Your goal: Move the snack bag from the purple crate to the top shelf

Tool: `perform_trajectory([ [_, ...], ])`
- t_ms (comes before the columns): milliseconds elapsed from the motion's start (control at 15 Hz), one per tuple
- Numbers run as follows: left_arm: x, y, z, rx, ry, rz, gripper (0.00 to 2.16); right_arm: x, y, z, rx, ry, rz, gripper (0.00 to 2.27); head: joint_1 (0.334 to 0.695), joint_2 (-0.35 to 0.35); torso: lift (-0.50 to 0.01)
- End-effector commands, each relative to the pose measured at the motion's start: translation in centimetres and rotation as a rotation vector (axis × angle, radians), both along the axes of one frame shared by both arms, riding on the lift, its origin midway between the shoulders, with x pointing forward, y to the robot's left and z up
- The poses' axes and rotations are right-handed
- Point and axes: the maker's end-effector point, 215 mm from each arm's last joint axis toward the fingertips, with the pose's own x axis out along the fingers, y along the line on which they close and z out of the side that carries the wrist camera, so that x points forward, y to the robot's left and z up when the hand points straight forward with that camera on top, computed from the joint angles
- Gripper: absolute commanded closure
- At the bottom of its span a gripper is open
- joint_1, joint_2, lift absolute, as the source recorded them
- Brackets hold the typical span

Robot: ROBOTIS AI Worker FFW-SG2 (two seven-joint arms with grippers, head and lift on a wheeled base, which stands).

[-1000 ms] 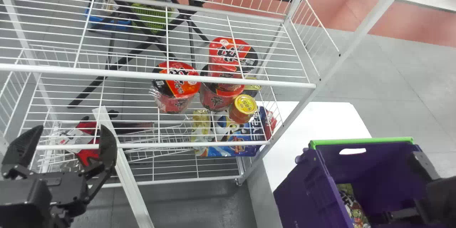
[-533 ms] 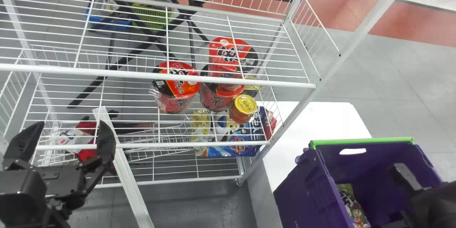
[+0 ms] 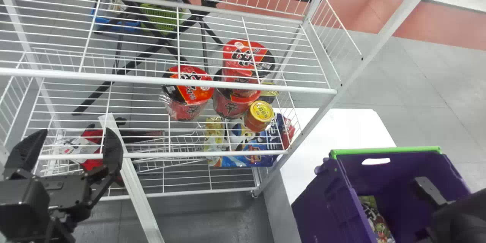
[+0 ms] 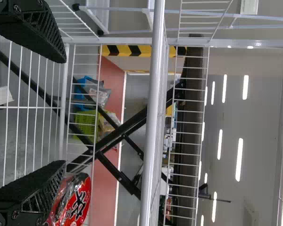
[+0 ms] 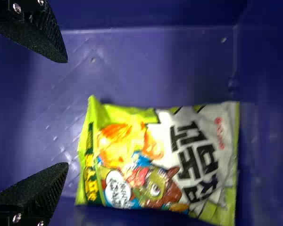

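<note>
At the right of the head view, my right gripper (image 3: 431, 190) hangs inside the purple crate (image 3: 326, 201). The snack bag (image 3: 376, 218) lies in the crate, partly hidden by its wall. In the right wrist view the green-and-white snack bag (image 5: 155, 160) rests on the crate's floor beyond my right gripper (image 5: 65, 113), whose fingers stand wide apart and touch nothing. At the left, my left gripper (image 3: 76, 146) is parked open before the wire rack, and in its wrist view the left gripper (image 4: 63, 110) holds nothing. The top shelf (image 3: 152, 78) crosses the upper head view.
Red noodle cups (image 3: 190, 95) and a yellow-lidded can (image 3: 261, 112) stand on the shelf below the top one. A blue package (image 3: 246, 155) lies lower down. The rack's white post (image 3: 319, 117) rises beside a white table (image 3: 334, 133) and the crate.
In the head view my right gripper has shifted a little left and downward inside the crate. The left gripper moved slightly at first, then held still.
</note>
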Motion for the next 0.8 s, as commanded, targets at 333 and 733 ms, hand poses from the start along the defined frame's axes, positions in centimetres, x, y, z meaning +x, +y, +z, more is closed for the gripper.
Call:
perform_trajectory([
  [333,0.6,0.0,0.1,-0.005,-0.004,-0.002,0.03,-3.0,-3.9,-1.6,-0.172,0.064,0.008,0.0,0.695,-0.35,-0.458],
  [733,1.0,0.6,-0.1,-0.007,-0.003,0.008,0.03,-3.6,-4.0,-3.9,-0.266,0.062,0.015,0.0,0.695,-0.35,-0.458],
])
